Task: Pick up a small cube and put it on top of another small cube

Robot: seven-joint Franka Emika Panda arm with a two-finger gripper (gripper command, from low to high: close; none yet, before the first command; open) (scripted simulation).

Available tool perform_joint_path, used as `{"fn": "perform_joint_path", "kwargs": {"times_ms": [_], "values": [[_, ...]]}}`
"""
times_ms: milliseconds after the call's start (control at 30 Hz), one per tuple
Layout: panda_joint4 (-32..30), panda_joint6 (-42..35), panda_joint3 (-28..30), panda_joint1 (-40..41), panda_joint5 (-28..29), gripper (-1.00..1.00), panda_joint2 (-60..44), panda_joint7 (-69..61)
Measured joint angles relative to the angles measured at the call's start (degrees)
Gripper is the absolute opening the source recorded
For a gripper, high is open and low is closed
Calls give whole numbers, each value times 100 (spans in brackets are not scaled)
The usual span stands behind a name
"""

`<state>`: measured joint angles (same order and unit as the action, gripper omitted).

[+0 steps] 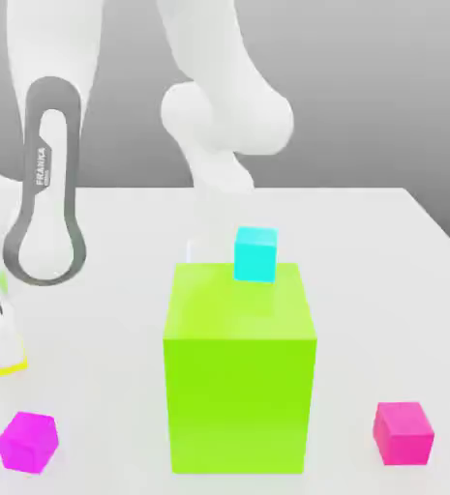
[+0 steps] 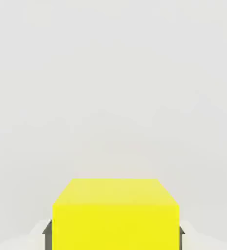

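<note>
The small yellow cube [image 2: 115, 215] sits between my fingertips, whose dark pads [image 2: 47, 234] press against its two sides in the hand view. In the exterior view my gripper [image 1: 8, 356] is low over the white table [image 1: 364, 251] at the far left. The yellow cube [image 1: 10, 366] shows just under the pale finger [image 1: 2, 329], at table height. The gripper is shut on it. Whether the cube still touches the table I cannot tell.
A big lime-green block [image 1: 240, 387] stands in the middle. A cyan cube [image 1: 255, 253] seems to rest at the back of its top. One magenta cube [image 1: 27, 442] lies just in front of the gripper. Another magenta cube [image 1: 403, 433] lies at the front right.
</note>
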<state>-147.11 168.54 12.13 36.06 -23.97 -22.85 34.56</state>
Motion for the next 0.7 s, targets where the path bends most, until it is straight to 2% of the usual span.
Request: {"fn": "perform_joint_path", "kwargs": {"times_ms": [100, 233, 433, 567, 600, 700], "values": [[-101, -273, 351, -273, 354, -100, 368, 273], [-242, -849, 843, -681, 1186, -100, 1120, 910], [815, -1892, 157, -1738, 1845, -100, 1176, 1541], [1038, -1437, -134, -1782, 1629, -100, 492, 1410], [1055, -1311, -171, -1768, 1563, 100, 345, 1363], [1055, -1311, -171, -1767, 1563, 100, 345, 1362]]}}
